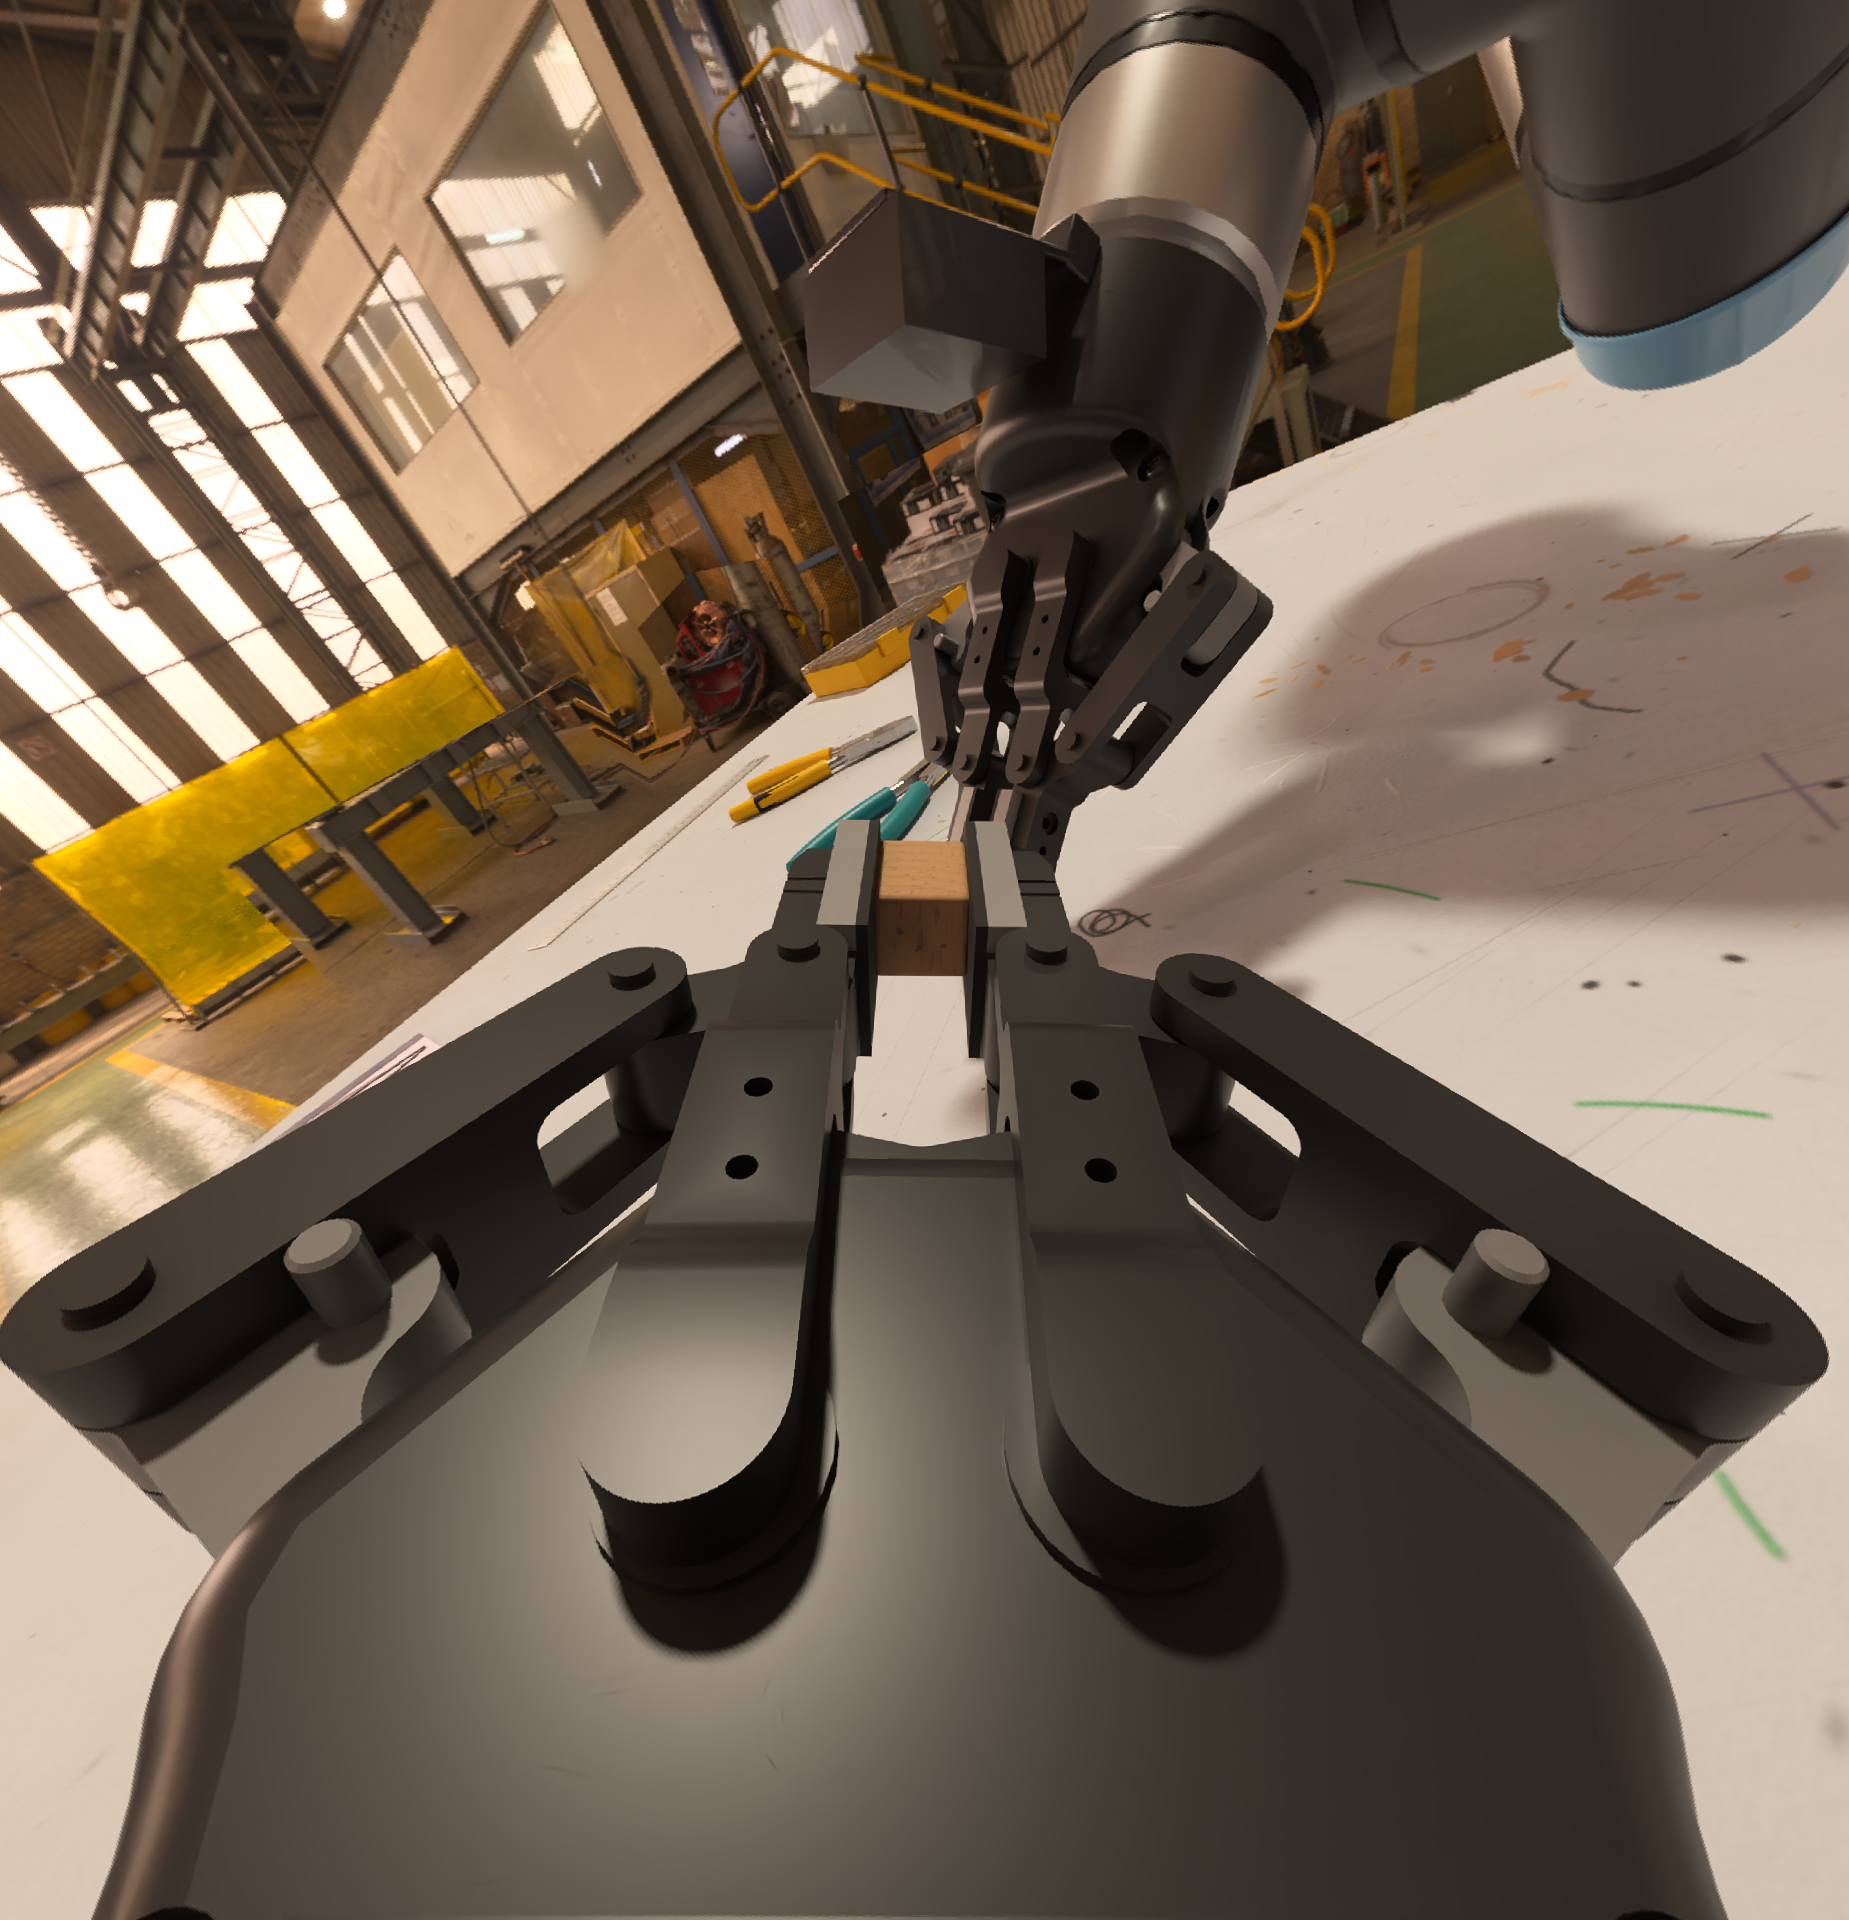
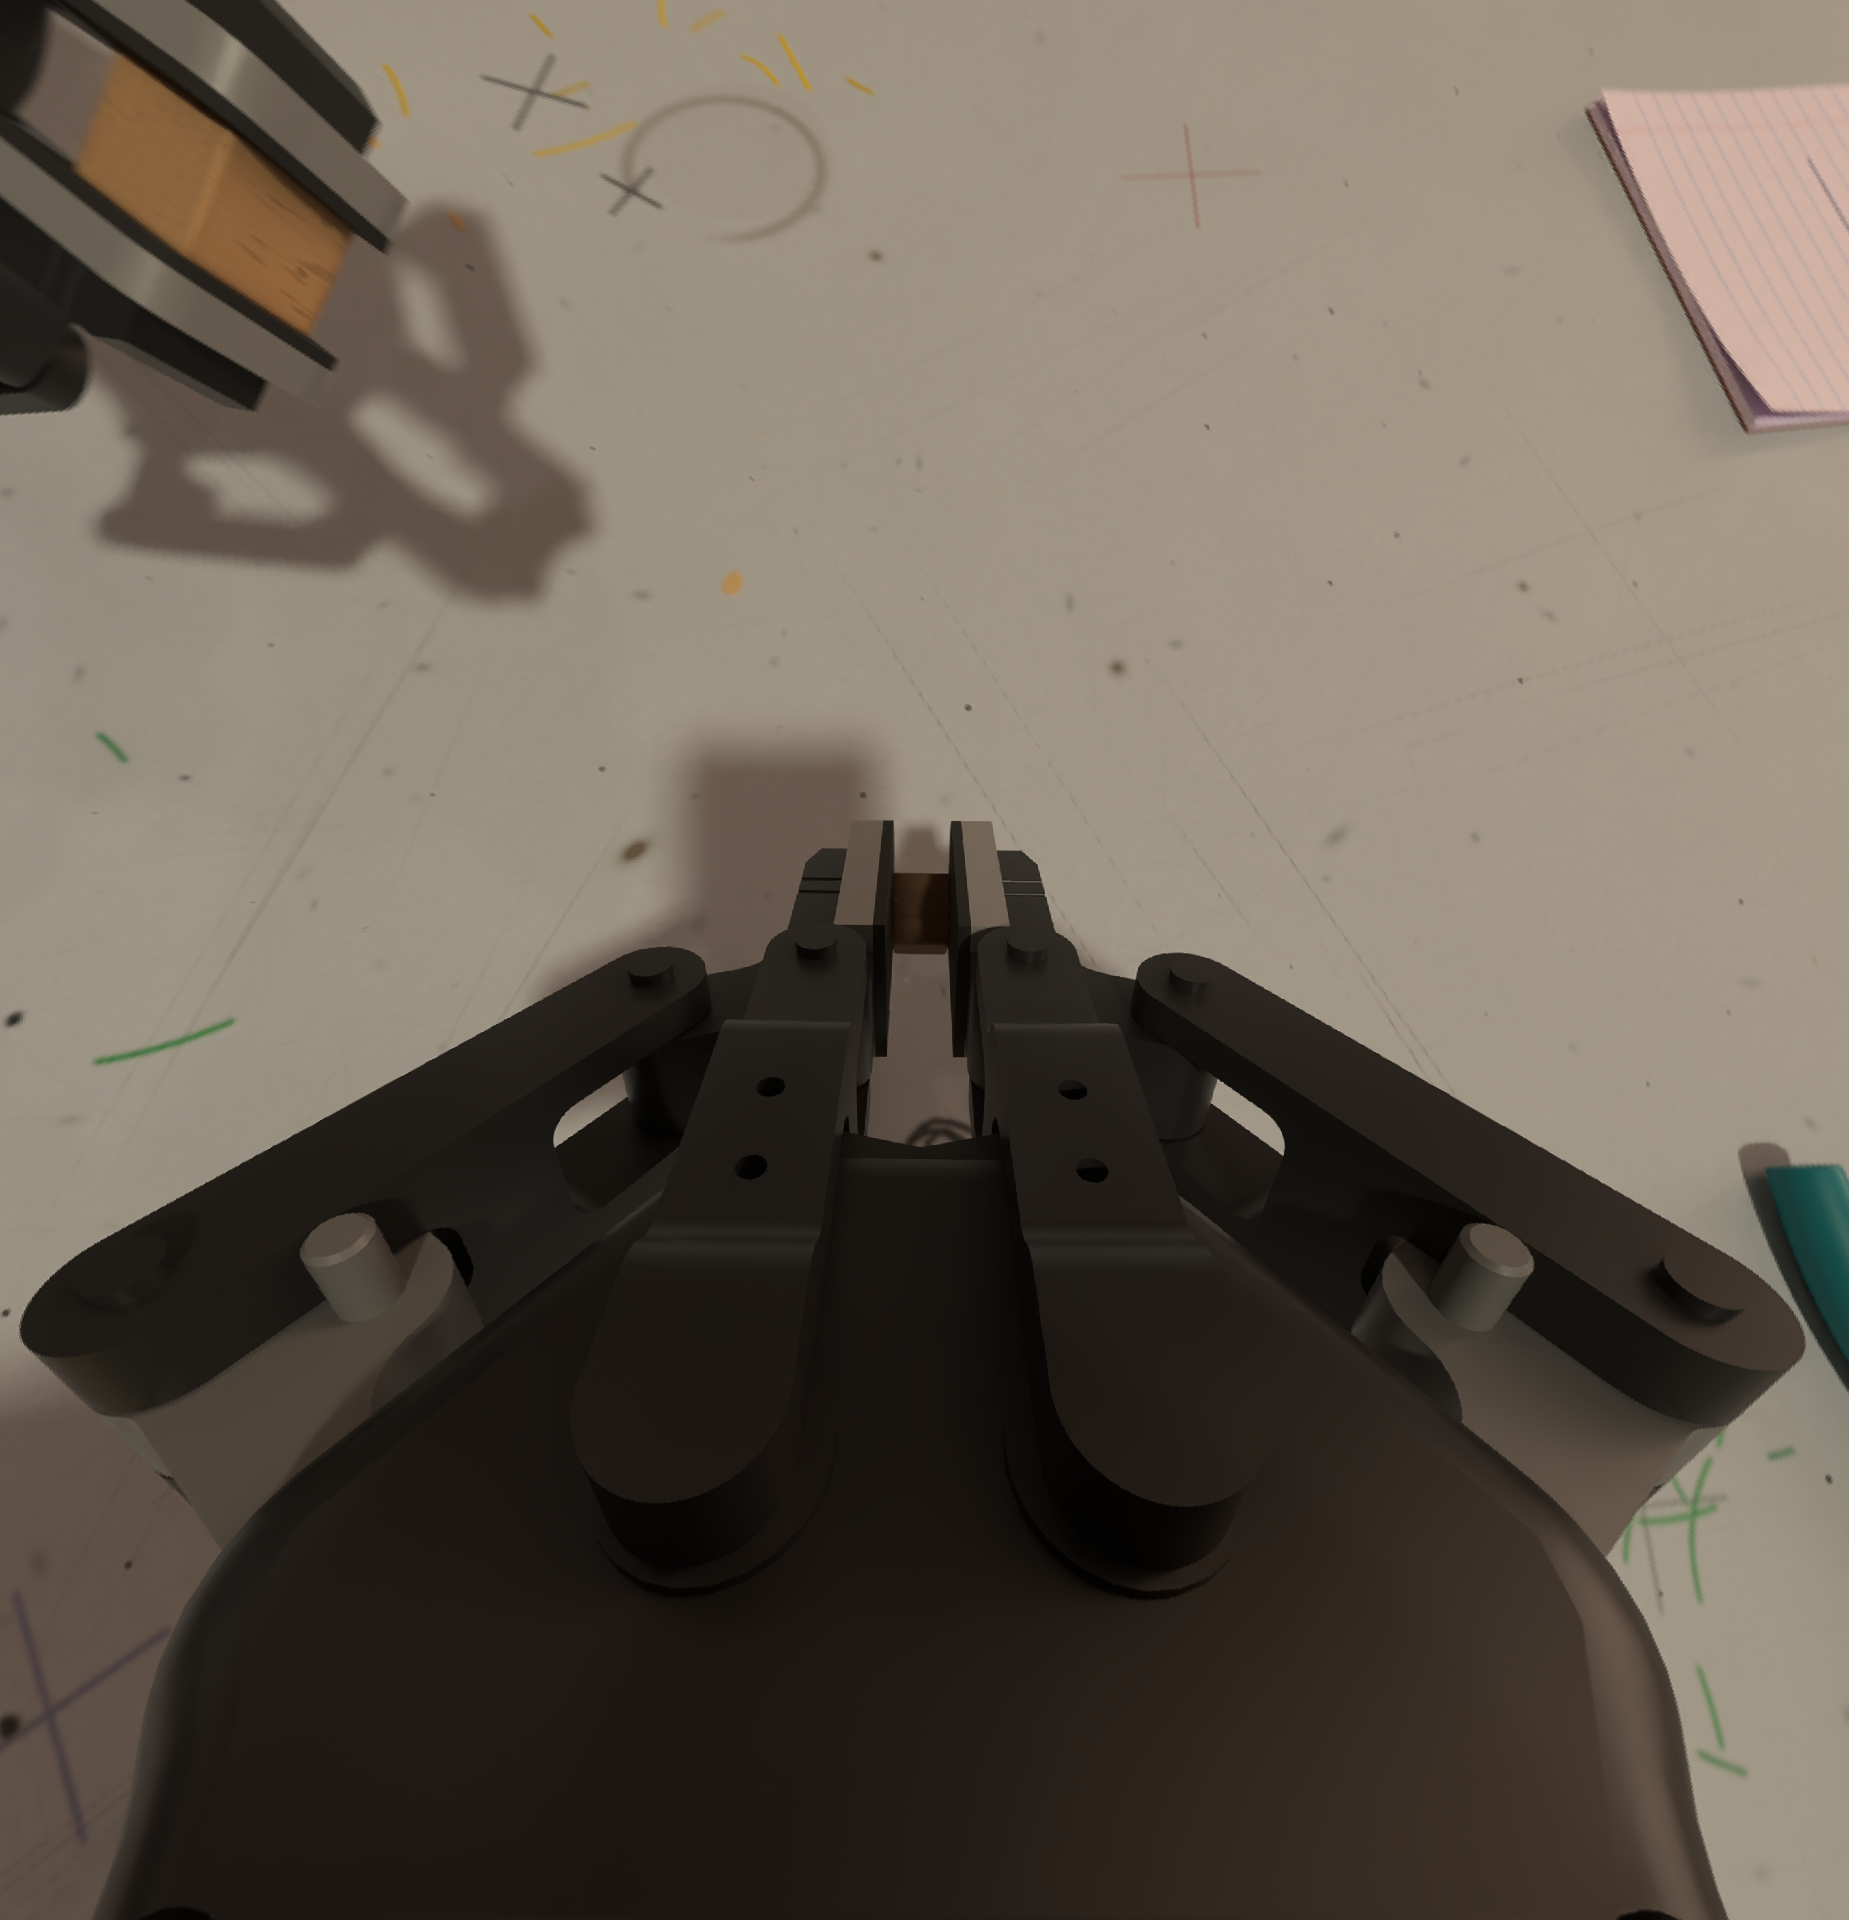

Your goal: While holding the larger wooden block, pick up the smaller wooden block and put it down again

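My left gripper (image 1: 922, 883) is shut on the larger wooden block (image 1: 922, 909), a pale cube held between its pads above the white table (image 1: 1419, 1039). The same block (image 2: 213, 213) and left gripper show at the top left of the right wrist view. My right gripper (image 2: 920, 878) is shut on the smaller wooden block (image 2: 920, 912), a small dark-shaded cube between its pads, over the table; I cannot tell whether it touches the surface. The right gripper also shows in the left wrist view (image 1: 987, 821), just behind the larger block, pointing down.
A pink lined notepad (image 2: 1751, 249) lies at the upper right. Teal-handled pliers (image 2: 1834, 1278) lie at the right edge; they (image 1: 878, 805) and yellow-handled pliers (image 1: 795, 774) also lie beyond the left gripper. The table bears pen marks and scratches.
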Controlling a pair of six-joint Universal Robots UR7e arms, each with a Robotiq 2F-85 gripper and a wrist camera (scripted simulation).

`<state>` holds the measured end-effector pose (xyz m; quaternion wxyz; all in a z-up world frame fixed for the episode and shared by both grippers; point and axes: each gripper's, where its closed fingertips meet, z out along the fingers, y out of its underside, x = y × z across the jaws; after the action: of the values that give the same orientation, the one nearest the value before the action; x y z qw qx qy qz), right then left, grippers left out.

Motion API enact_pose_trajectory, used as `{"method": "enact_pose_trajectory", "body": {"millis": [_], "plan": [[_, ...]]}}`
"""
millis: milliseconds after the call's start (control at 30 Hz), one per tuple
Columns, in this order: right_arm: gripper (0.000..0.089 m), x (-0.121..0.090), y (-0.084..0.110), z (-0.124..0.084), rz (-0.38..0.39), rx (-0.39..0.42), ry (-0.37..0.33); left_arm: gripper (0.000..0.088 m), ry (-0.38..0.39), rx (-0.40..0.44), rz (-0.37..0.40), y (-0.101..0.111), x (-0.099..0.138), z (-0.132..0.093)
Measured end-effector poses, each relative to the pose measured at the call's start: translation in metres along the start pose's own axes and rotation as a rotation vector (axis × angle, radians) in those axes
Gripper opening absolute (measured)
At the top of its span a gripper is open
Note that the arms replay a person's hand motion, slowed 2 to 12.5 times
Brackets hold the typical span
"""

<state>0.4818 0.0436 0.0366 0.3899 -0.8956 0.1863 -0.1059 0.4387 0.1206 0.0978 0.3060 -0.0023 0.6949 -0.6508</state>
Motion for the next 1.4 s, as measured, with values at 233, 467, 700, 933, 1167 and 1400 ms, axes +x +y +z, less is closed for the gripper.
{"method": "enact_pose_trajectory", "body": {"millis": [233,467,700,933,1167,1400], "plan": [[0.0094,-0.013,-0.010,-0.006,-0.101,0.040,-0.076,0.0140,0.034,0.028,-0.060,-0.003,-0.002,-0.002],[0.0094,-0.023,-0.008,-0.006,-0.311,-0.004,-0.115,0.0139,0.061,0.058,-0.091,-0.006,-0.003,-0.006],[0.0095,-0.029,-0.002,-0.002,-0.515,-0.085,-0.142,0.0139,0.085,0.086,-0.067,-0.011,0.003,-0.008],[0.0094,-0.033,0.002,0.001,-0.633,-0.160,-0.189,0.0139,0.106,0.098,-0.033,-0.014,0.011,-0.007],[0.0094,-0.038,0.001,0.004,-0.715,-0.193,-0.242,0.0139,0.113,0.078,-0.013,-0.011,0.016,-0.005],[0.0094,-0.039,0.000,0.006,-0.781,-0.227,-0.281,0.0139,0.115,0.077,-0.001,-0.011,0.018,-0.005]]}}
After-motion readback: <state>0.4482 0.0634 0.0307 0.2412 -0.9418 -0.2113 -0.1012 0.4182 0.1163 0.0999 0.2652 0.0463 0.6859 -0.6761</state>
